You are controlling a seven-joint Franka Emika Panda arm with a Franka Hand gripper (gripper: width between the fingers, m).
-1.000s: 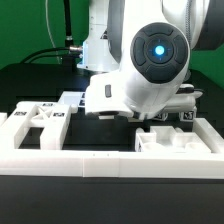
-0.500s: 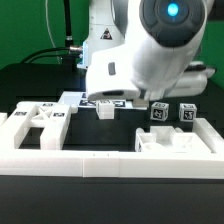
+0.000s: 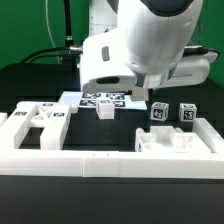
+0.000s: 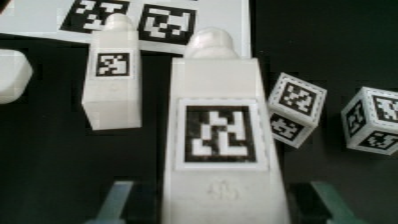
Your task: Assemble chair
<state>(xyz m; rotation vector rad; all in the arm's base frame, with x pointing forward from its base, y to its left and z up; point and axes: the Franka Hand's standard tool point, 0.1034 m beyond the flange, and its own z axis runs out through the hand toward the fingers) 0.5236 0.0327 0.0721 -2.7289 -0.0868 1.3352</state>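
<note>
While the gripper (image 4: 217,203) is closed narrow on a square leg (image 4: 222,120), treat the step in hand as carrying that leg to its mounting place. In the wrist view the leg sits clamped between the fingers (image 4: 121,200), tag toward the camera. It is clear of the counter (image 3: 25,85). In the exterior view the arm hides most of both gripper and held leg.

A second leg (image 3: 105,110) lies at 6 o'clock of the marker board (image 3: 104,98), just beside it. A small cube (image 3: 158,113) and a second cube (image 3: 186,114) stand at 3 o'clock of that leg, apart from it. The slotted panel (image 3: 40,120) lies at 9 o'clock.

The next move probably calls for a firm grip, a path clear of the loose leg and cubes, and square alignment of the leg's end with its socket.
</note>
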